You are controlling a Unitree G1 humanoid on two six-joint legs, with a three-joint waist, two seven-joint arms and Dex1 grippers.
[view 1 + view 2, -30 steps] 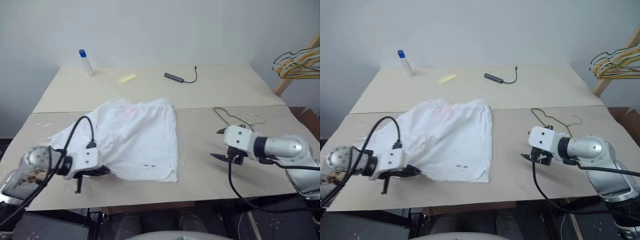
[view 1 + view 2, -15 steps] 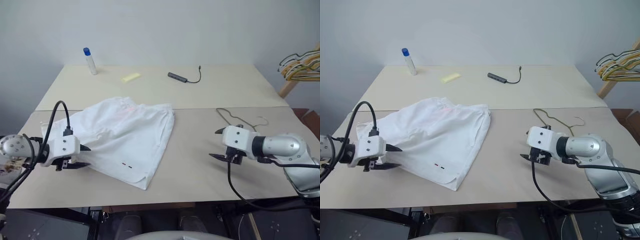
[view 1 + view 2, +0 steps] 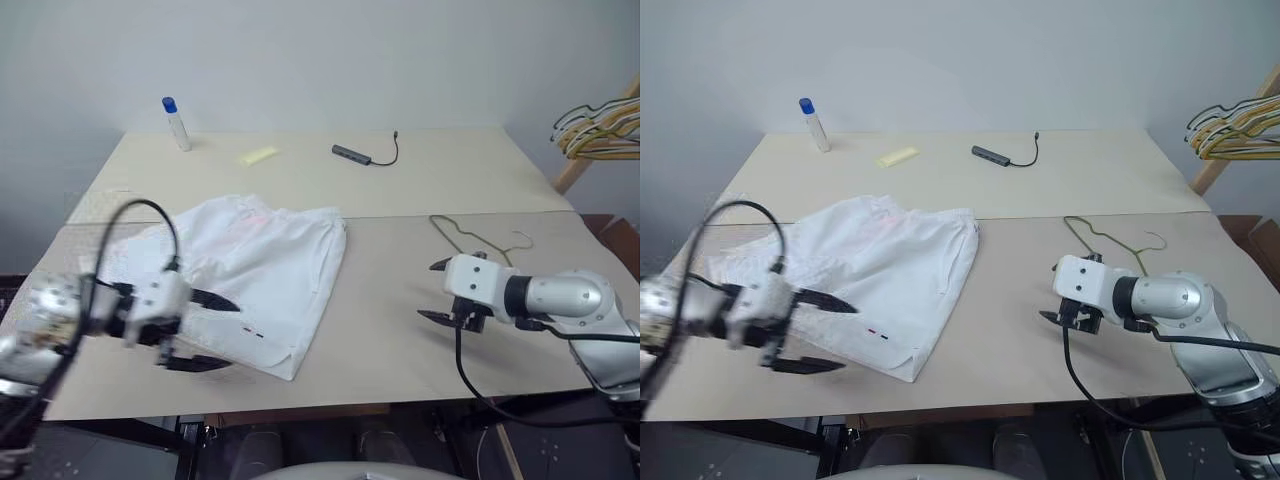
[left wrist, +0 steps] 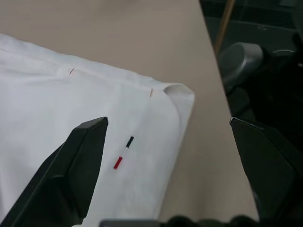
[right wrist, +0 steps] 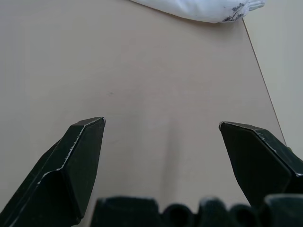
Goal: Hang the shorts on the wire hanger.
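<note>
Shorts (image 3: 255, 270) laid flat near desk's (image 3: 400, 190) front-left edge.
Both grippers' jaws released: left gripper (image 3: 215, 332) at hem, right gripper (image 3: 437, 290) by wire hanger (image 3: 470, 236).

Beige table (image 3: 480, 180) against plain pale wall (image 3: 330, 50)

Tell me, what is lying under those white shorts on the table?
The shorts lie flat on the tan table, and bare tabletop shows all around their edges. Nothing pokes out from beneath. The cloth covers whatever else might be under it, so that cannot be told.
</note>
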